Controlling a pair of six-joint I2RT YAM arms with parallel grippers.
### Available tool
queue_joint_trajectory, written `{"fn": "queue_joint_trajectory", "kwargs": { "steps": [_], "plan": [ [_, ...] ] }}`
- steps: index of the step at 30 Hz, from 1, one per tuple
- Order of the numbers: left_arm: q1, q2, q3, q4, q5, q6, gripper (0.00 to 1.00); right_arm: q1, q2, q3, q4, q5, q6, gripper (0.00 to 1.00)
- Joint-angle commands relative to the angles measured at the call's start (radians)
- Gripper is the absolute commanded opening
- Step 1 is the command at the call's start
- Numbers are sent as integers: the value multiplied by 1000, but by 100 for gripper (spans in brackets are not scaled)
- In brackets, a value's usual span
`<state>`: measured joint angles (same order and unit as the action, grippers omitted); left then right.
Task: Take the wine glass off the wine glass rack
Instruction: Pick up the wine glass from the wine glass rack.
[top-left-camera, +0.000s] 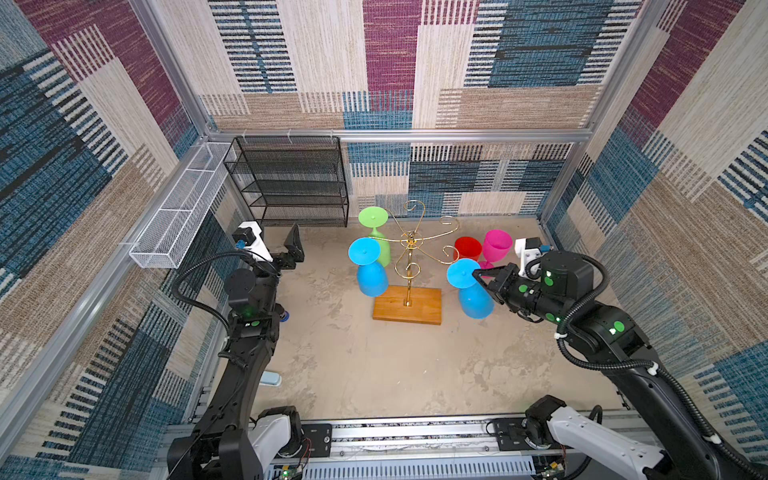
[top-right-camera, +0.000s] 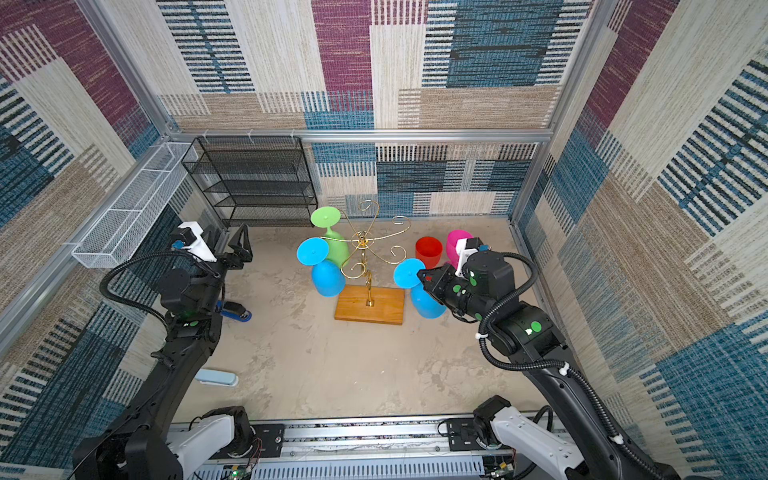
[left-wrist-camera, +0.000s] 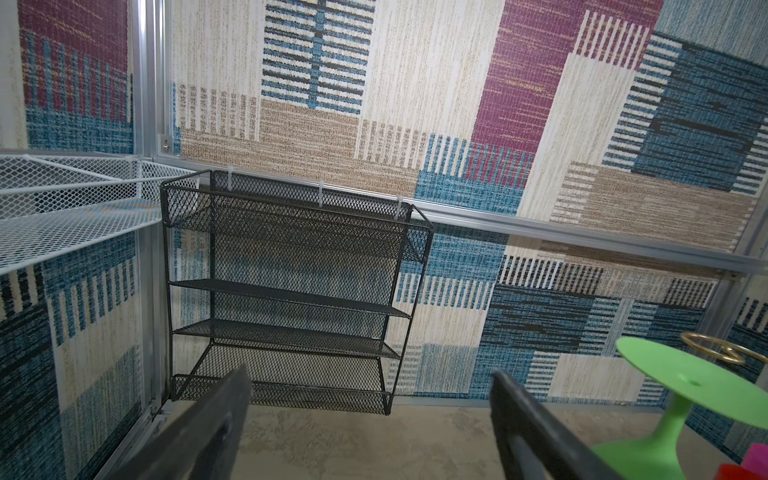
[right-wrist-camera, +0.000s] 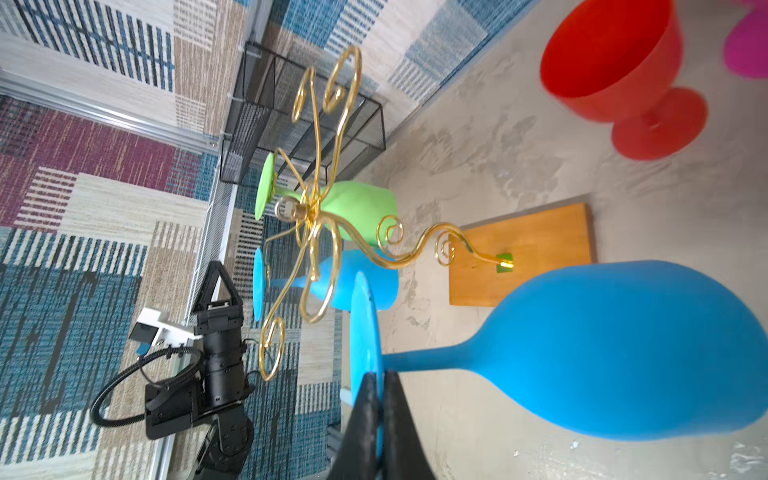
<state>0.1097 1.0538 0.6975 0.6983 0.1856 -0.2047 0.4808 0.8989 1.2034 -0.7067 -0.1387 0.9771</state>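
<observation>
Though bowl-down, wine glass (top-left-camera: 476, 301) in right tool (top-left-camera: 477, 273).

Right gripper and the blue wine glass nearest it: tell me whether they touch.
Touching. The right wrist view shows the right gripper shut on the rim of the round foot of the blue wine glass, one finger on each face.

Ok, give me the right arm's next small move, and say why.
Probably draw the right gripper sideways, away from the wine glass rack, without loosening. It is shut on the foot rim of the upside-down blue wine glass, whose foot looks only just clear of the nearest gold scroll.
</observation>
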Motion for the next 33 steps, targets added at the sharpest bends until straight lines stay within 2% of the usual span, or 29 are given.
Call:
{"fn": "queue_joint_trajectory", "kwargs": {
  "steps": [1, 6, 10, 13, 16, 18, 20, 22, 28, 33],
  "plan": [
    [2, -10, 12, 11, 10, 14, 92, -27, 3, 29, -16, 96, -82, 0],
    [1, -41, 83, -117, 68, -15, 91, -32, 1, 39, 93, 198, -133, 0],
    [2, -56, 166, -219, 162, -73, 88, -33, 37, 103, 164, 285, -232, 0],
    [2, -48, 293, -392, 290, -119, 84, -33, 58, 164, 234, 341, -320, 0],
    [2, -17, 434, -534, 453, -168, 78, -33, 82, 198, 320, 341, -418, 0],
    [2, 9, 496, -542, 553, -234, 74, -32, 121, 237, 338, 307, -485, 0],
    [-5, 46, 544, -499, 661, -351, 70, -32, 175, 261, 379, 239, -541, 0],
    [-21, 75, 588, -471, 720, -433, 68, -31, 213, 285, 414, 187, -582, 0],
    [-153, 150, 701, -459, 708, -490, 65, -31, 322, 406, 512, -4, -703, 0],
    [-211, 239, 799, -453, 723, -564, 60, -30, 388, 476, 582, -170, -743, 0]
  ]
}}
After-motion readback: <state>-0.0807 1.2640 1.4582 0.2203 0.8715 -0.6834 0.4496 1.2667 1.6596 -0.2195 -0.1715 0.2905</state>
